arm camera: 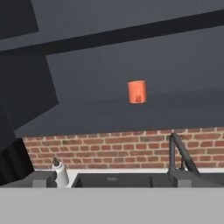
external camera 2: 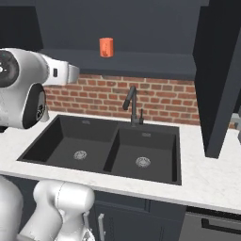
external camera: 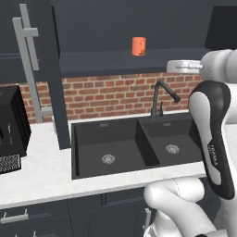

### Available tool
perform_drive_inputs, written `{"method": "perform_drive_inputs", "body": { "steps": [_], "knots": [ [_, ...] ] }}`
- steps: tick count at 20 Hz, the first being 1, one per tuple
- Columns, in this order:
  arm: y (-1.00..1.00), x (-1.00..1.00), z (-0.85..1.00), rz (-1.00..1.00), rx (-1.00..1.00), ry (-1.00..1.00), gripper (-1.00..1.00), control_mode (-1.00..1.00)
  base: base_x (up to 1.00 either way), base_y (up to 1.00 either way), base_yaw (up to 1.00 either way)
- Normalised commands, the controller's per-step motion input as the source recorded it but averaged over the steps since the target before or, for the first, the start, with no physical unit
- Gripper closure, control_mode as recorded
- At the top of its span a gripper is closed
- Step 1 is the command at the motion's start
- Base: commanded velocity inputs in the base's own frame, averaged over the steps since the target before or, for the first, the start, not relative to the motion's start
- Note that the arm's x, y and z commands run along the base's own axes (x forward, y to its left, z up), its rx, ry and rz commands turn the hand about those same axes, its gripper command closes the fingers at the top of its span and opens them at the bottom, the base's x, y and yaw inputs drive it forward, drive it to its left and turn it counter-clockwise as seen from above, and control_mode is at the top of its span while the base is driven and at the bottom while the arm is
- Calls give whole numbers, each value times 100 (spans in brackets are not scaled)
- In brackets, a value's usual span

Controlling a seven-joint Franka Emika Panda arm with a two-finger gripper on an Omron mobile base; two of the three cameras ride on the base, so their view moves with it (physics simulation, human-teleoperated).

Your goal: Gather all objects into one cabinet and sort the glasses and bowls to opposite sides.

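Left base view: a black appliance [external camera: 11,127] is seen at the left on the surface [external camera: 41,171], and a silver bar handle [external camera: 28,60].
Hand view: a small white bottle [arm camera: 60,173] is seen beside the sink [arm camera: 118,180].
Tumbler [external camera: 138,46]: bright orange, plain, upright on the cabinet shelf [external camera: 106,60] above the sink.
Claw [arm camera: 112,181]: fingers spread fully apart, nothing held.

wall: red brick backsplash [external camera: 111,95] ahead, below hand | basin: dark double-bowl sink [external camera 2: 113,150] with black faucet [external camera 2: 132,106] | counter: white speckled stone worktop [external camera: 41,166]
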Motion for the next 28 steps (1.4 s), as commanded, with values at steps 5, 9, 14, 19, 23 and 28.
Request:
{"method": "perform_drive_inputs", "body": {
  "steps": [5,9,14,19,23,28],
  "knots": [
    [0,71,5,0,8,0,-100,-100,0,0,0],
    [0,24,10,-1,4,0,-100,-100,0,0,0],
    [-8,15,5,-1,0,0,-100,-100,0,0,0],
    [-30,67,23,-5,0,6,-100,-100,0,0,0],
    [-7,33,13,-3,0,7,-100,-100,0,0,0],
    [3,19,0,0,0,2,-100,-100,0,0,0]
  ]
}}
